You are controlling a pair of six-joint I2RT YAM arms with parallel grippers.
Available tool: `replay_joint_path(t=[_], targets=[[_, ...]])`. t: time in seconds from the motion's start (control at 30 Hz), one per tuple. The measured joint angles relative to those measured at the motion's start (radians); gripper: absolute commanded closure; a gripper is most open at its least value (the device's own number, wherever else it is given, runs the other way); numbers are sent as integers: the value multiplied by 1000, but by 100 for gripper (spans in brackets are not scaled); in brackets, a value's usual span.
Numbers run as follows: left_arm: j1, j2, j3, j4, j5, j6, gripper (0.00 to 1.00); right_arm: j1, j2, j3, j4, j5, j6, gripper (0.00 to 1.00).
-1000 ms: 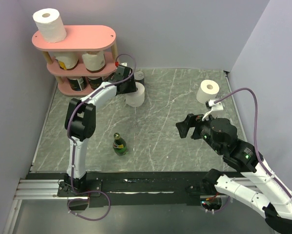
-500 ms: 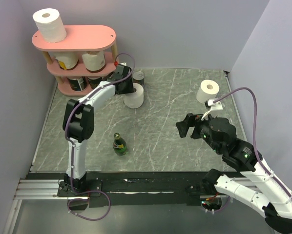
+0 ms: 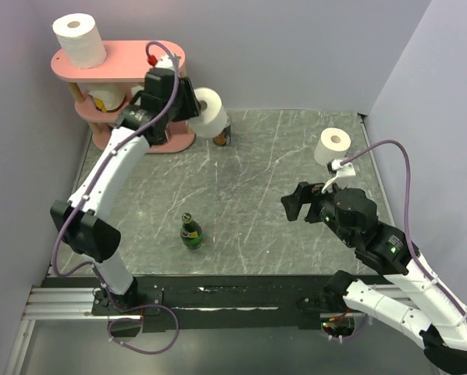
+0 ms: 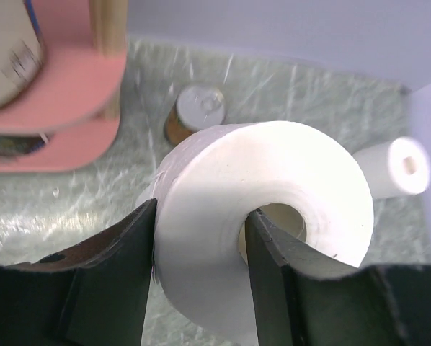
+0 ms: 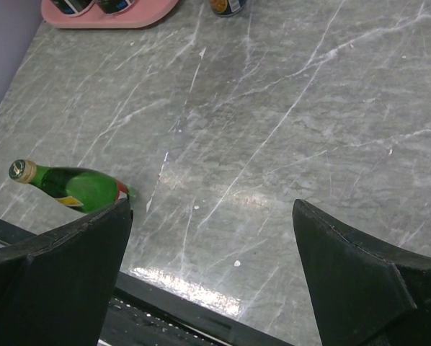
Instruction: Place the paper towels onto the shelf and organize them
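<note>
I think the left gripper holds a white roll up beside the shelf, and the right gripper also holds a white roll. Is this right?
No. The right gripper holds nothing: the right wrist view shows its jaws wide open and empty. The second white roll stands on the table beyond it. The left gripper does hold a white roll up beside the shelf.

No legible text on anything
</note>
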Motion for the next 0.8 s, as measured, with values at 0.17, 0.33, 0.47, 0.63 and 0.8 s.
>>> replay_joint_path(t=[0.17, 0.33, 0.47, 0.63, 0.8], targets=[[0, -51, 115, -51, -47, 10, 56, 0, -20, 0, -3, -9, 4, 0], [37, -73, 208, -114, -89, 21, 57, 0, -45, 1, -14, -16, 7, 1], [125, -73, 294, -146, -100, 31, 57, 0, -62, 2, -29, -21, 10, 0], [274, -71, 382, -154, -78, 27, 56, 0, -82, 2, -45, -34, 19, 0], [371, -70, 410, -152, -52, 16, 56, 0, -85, 2, -56, -34, 23, 0]])
